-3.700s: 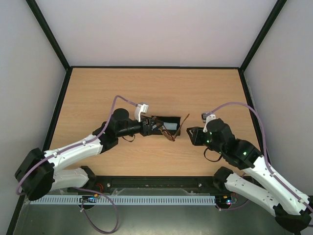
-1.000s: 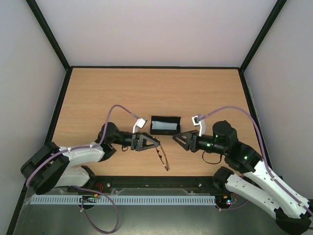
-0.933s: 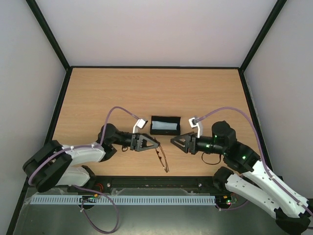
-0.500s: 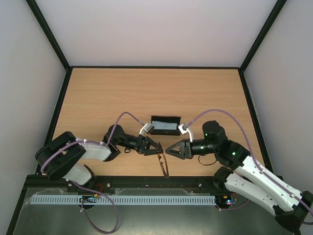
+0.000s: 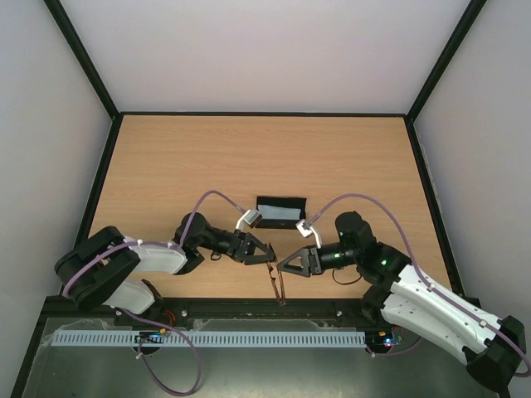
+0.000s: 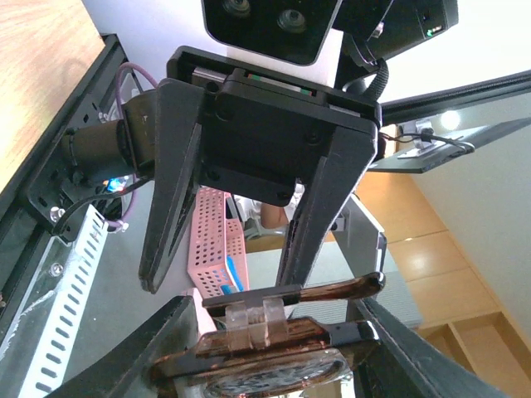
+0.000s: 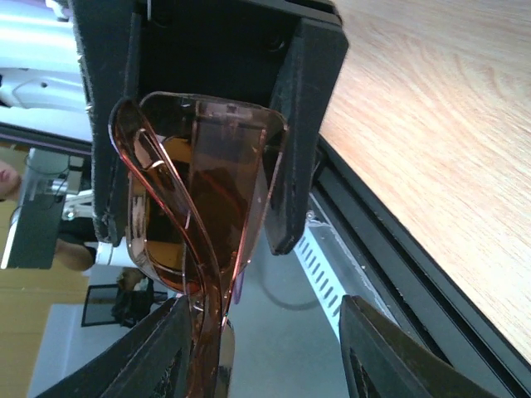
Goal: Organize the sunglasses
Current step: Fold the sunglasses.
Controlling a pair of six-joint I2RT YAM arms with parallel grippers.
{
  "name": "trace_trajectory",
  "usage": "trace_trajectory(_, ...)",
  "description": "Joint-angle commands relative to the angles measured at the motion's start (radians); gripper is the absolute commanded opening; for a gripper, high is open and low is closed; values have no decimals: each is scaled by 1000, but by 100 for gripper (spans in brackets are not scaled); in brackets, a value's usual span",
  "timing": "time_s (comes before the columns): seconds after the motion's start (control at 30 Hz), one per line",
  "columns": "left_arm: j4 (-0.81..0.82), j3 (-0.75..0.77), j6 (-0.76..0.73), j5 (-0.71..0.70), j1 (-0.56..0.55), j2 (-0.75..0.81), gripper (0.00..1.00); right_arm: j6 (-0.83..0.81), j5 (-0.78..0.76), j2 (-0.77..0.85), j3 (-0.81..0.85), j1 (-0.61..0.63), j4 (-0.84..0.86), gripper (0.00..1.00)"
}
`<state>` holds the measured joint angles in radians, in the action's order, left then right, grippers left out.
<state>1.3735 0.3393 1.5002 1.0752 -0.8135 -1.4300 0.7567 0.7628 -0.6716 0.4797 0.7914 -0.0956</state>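
Between your two grippers, close to the near edge of the table (image 5: 249, 149), the sunglasses (image 7: 207, 191) are clamped in the left gripper (image 5: 267, 254). Their temple arms look folded. Their long axis runs from that grip toward the front rail (image 5: 274, 308), crosswise to the right gripper's line of approach. The right gripper (image 5: 284, 266) faces them tip to tip, just beside the lenses, with its fingers spread apart and holding nothing. It is your free hand and the nearer one for taking them. Beyond both grippers, away from the edge, lies the black case (image 5: 280, 200) with a pale cloth (image 5: 280, 217) inside, near but apart. Room is tight on the rail side, while the far board lies open.
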Motion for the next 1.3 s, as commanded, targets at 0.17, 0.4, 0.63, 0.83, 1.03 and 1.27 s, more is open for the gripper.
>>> trace_trajectory(0.17, 524, 11, -6, 20, -17, 10, 44, 151, 135, 4, -67, 1, 274, 50)
trace_trajectory(0.4, 524, 16, -9, 17, -19, 10, 44, 183, 140, -5, -106, 4, 332, 44)
trace_trajectory(0.63, 524, 21, -12, 15, -20, 0, 44, 200, 139, -18, -131, 22, 379, 43)
trace_trajectory(0.83, 524, 24, -13, 13, -25, -6, 44, 199, 134, -39, -127, 34, 394, 37)
trace_trajectory(1.03, 524, 29, -12, 10, -26, -15, 48, 204, 134, -58, -122, 42, 422, 21)
trace_trajectory(1.27, 524, 32, -8, 7, -27, -22, 60, 204, 124, -53, -122, 48, 422, 12)
